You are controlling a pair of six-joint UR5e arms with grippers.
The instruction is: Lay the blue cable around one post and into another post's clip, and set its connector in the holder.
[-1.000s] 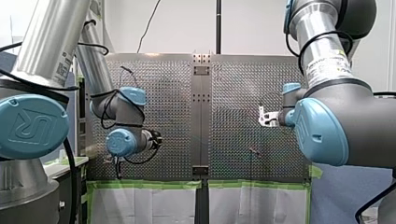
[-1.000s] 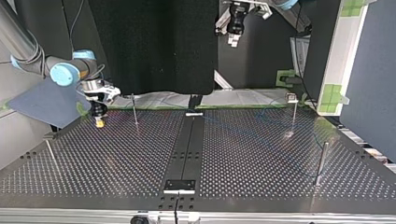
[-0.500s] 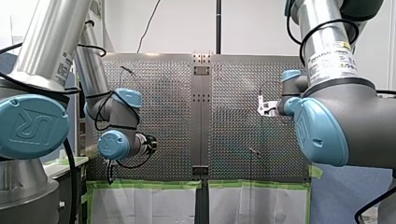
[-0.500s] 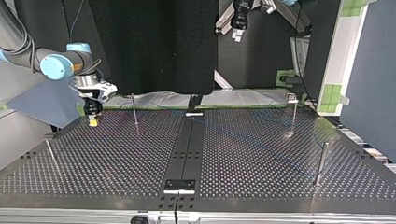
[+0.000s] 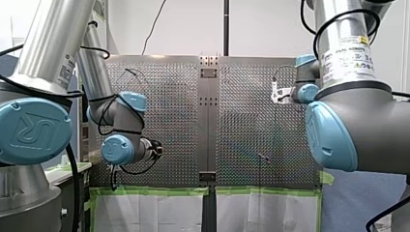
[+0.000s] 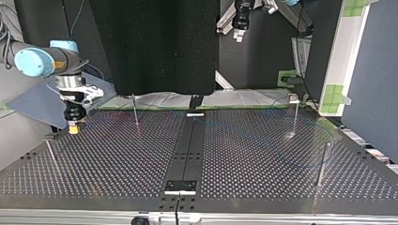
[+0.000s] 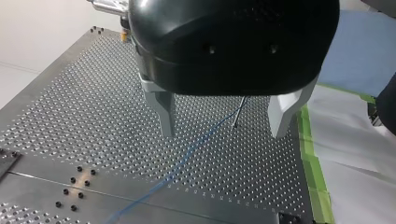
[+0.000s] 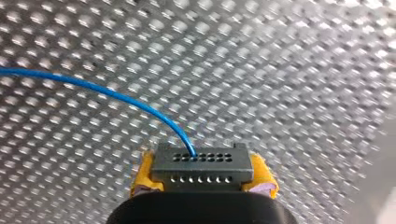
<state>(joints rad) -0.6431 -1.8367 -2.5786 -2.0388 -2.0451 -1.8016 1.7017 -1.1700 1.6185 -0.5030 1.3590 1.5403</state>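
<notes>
Grey connector (image 8: 201,167): rectangular block, two rows of small holes, long axis crosswise between yellow pads (image 8: 142,179). It is clamped in the jaws of my right gripper (image 8: 203,184), near the far left corner of the worktop (image 6: 117,159) in the top view. Thin blue cable (image 8: 116,95): arcs from the holed face. Perforated metal worktop. The jaws of my left gripper (image 7: 223,116) stand apart over the cable. Joint cap (image 5: 29,130): marked "UR".

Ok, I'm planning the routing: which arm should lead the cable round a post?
Probably right: my right gripper is shut on the connector, the cable trailing from it; my left gripper hangs open and empty above the table.
</notes>
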